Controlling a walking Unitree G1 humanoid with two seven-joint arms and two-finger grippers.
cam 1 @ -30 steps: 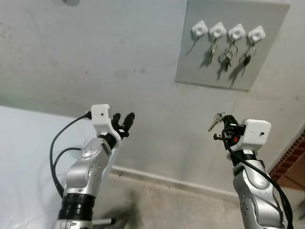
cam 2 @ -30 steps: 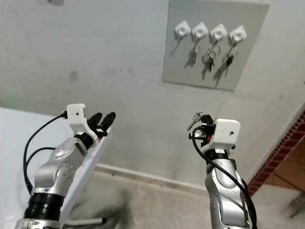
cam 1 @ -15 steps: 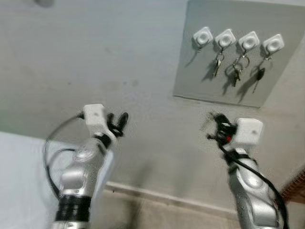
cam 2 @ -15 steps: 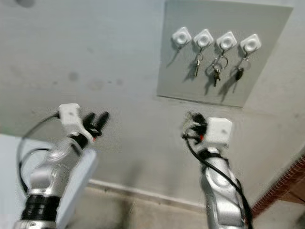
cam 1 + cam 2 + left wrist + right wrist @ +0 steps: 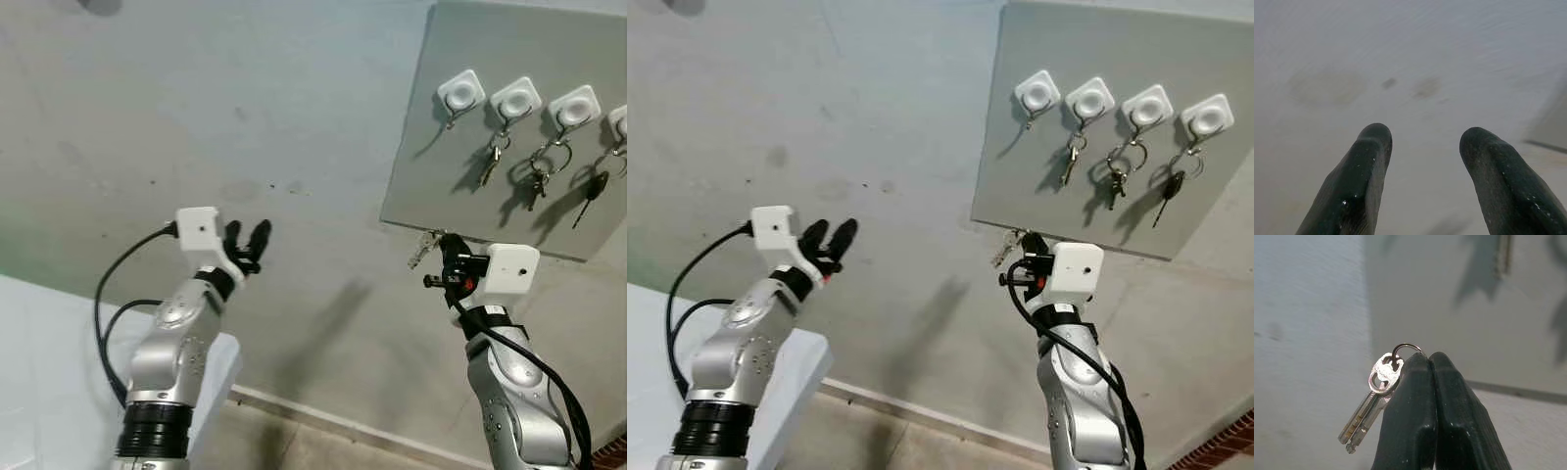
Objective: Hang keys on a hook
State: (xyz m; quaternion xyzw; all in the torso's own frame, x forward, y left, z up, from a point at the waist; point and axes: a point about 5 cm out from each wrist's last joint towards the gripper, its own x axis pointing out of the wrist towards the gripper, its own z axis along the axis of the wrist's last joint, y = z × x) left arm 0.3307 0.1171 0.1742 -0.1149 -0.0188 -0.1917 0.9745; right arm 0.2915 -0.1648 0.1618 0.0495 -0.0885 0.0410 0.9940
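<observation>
My right gripper is shut on the ring of a small bunch of silver keys, which dangle beside its fingertips. It is raised just below the lower left corner of the grey board on the wall. The board carries a row of white hooks; the leftmost hook is bare, and the others hold keys. My left gripper is raised toward the bare wall at the left, open, with nothing between its fingers.
A white table lies at the lower left under my left arm. The grey wall has a few stains. A strip of floor runs along the wall's foot. Red brickwork shows at the lower right corner.
The whole picture has shifted, so the board now sits lower, larger and further right. My right gripper, still holding the keys, is now close under the board's lower left corner.
</observation>
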